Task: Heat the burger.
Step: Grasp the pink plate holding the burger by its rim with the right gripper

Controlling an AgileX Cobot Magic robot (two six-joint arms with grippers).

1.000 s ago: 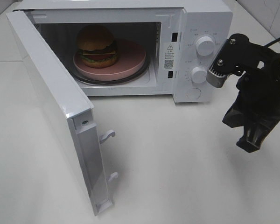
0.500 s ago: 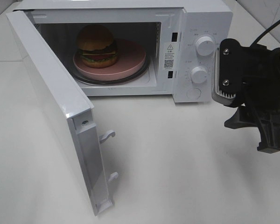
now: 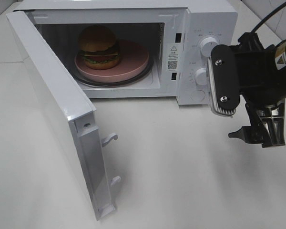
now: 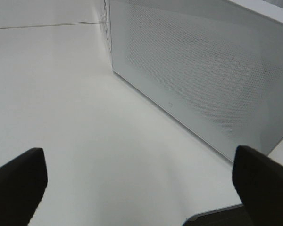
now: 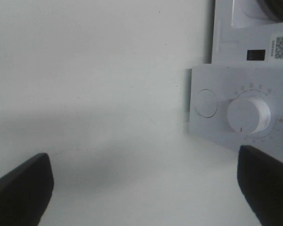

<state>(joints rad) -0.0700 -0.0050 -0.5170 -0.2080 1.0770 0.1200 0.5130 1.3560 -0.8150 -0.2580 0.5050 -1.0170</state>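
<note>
The burger (image 3: 99, 46) sits on a round pink plate (image 3: 136, 59) inside the open white microwave (image 3: 205, 19). Its door (image 3: 52, 95) swings out wide to the left. My right gripper (image 3: 248, 121) hangs open and empty just right of the control panel, level with the lower knob (image 3: 200, 76). In the right wrist view its dark fingertips (image 5: 19, 188) stand far apart, with a knob (image 5: 247, 115) and a round button (image 5: 206, 102) ahead. My left gripper (image 4: 141, 188) is open and empty, facing the door's perforated outer face (image 4: 203, 70). It is out of the exterior view.
The microwave stands at the back of a white tabletop (image 3: 181, 181). The open door's latch hooks (image 3: 109, 139) stick out over the table. The upper knob (image 3: 208, 45) sits above the lower one. A black cable (image 3: 267, 16) runs from the right arm.
My right gripper has rotated and moved up and left, closer to the control panel. The burger, plate and door have not moved.
</note>
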